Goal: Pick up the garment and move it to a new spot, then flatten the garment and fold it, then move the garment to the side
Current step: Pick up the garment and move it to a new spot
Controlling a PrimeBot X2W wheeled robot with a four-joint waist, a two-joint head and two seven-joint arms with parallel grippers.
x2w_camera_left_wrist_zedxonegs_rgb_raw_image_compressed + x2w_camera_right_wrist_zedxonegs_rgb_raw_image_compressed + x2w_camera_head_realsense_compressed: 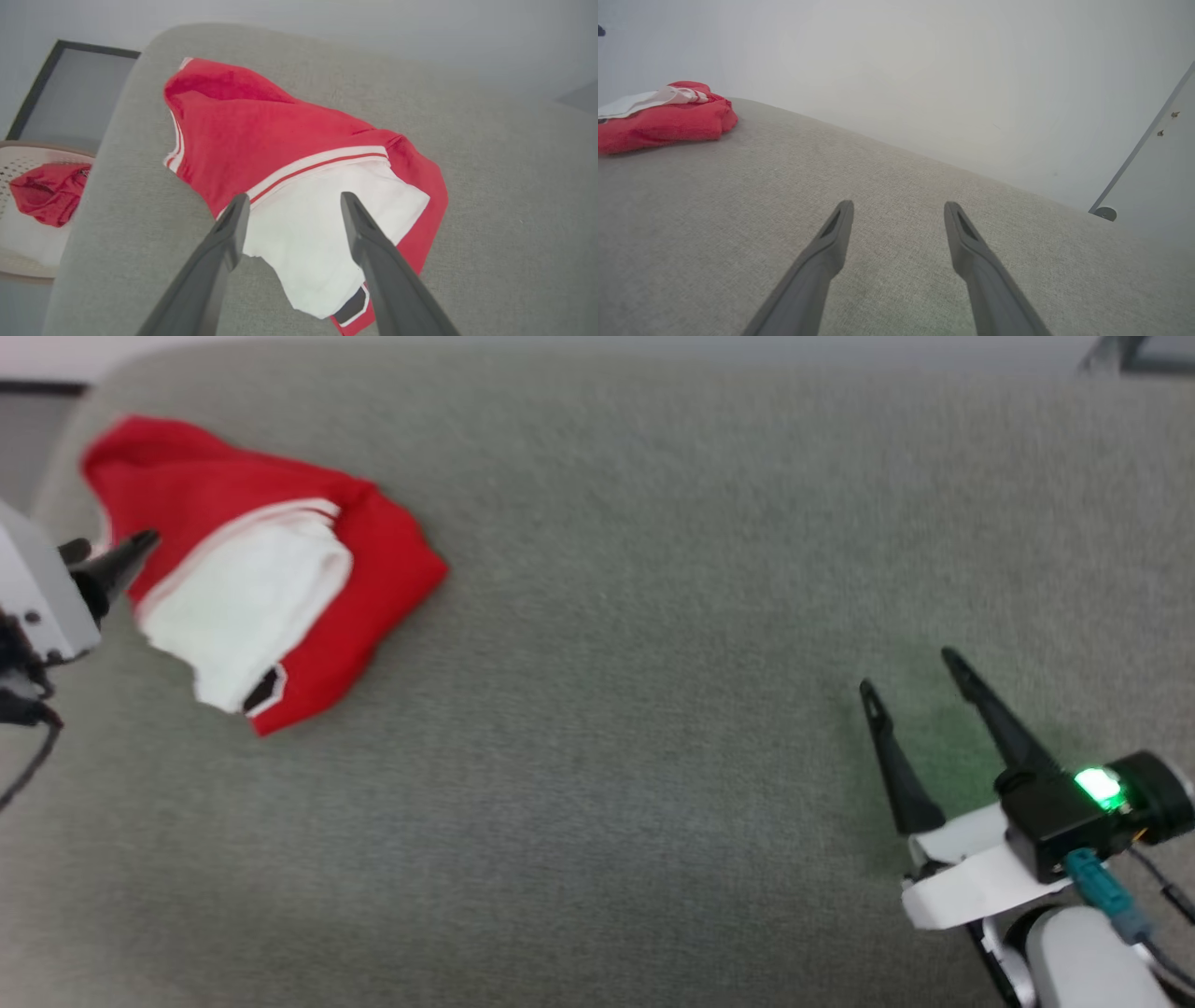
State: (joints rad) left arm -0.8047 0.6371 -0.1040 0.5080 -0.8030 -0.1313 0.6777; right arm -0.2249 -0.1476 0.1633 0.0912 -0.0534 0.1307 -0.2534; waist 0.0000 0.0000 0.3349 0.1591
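L hand, fingers apart, by garment; wrist cam catches basket.

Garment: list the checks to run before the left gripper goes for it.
1. Left gripper open: ok, spread above the white sleeve.
2. Touching cloth: no.
3. Garment flat: not ok, bunched on the grey surface.
4. Right gripper clear: ok, open, far from the garment.
5. Right target: ok, the other red cloth sits in the basket, off the surface.
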